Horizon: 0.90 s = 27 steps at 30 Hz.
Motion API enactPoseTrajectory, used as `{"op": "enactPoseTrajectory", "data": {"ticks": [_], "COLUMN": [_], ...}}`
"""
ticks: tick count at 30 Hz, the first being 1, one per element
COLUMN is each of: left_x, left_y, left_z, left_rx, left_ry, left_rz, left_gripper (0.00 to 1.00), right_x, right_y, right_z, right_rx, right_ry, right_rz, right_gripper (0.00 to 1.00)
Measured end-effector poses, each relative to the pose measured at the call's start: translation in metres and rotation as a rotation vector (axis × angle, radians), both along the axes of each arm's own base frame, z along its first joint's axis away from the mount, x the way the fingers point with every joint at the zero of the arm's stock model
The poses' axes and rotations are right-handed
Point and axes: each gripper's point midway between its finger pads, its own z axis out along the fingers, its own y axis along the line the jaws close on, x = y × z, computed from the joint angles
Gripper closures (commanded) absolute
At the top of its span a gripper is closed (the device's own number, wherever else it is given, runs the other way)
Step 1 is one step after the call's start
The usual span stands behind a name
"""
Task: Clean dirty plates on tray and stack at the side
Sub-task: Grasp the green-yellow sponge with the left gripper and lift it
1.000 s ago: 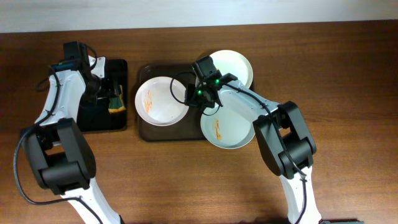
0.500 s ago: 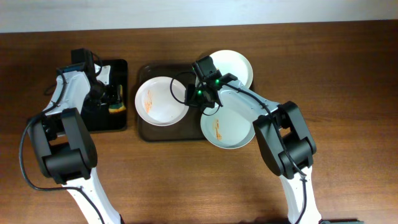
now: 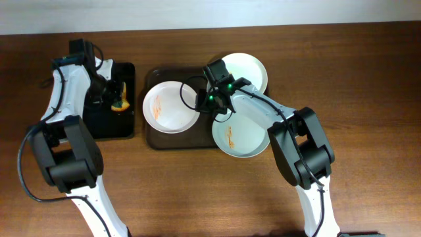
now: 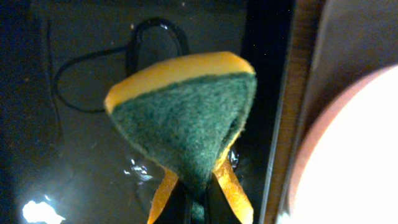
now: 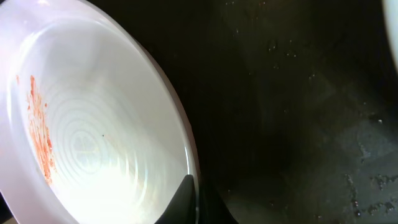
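Progress looks nil: 3 plates [image 3: 251, 68] on the tray [image 3: 155, 141], none stacked aside. Left plate [image 3: 170, 108] & front-right plate [image 3: 241, 135] show orange smears. Left gripper [image 3: 113, 99] is clamped on sponge [image 4: 186, 118] over black tray [image 3: 99, 126]. Right gripper [image 3: 208, 100] seems pinched on left plate's rim. Wiping + stacking all to do.

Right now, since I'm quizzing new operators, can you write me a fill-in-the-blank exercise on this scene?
The left end effector holds a green-faced ____ over the black tray. The right end effector pinches the ____ of the left plate. The brown tray carries ____ plates.
Missing: sponge; rim; three.
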Motion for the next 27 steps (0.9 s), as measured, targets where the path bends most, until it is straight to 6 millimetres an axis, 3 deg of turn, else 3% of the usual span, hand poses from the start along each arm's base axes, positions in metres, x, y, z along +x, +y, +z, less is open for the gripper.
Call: {"op": "enactPoseTrajectory", "data": {"ticks": [5, 27], "left_x": [0.009, 0.010], "left_y": [0.002, 0.001], "left_z": [0.040, 0.040], "left_rx": [0.006, 0.006], "left_ry": [-0.031, -0.035], "left_rz": [0.000, -0.008], "left_gripper": [0.99, 0.99], "right_x": [0.001, 0.000], "right_y": [-0.002, -0.020], "right_z": [0.000, -0.001], "right_rx": [0.001, -0.096], "right_ry": [0.002, 0.011], "right_rz": [-0.005, -0.006], "right_gripper": [0.96, 0.96]}}
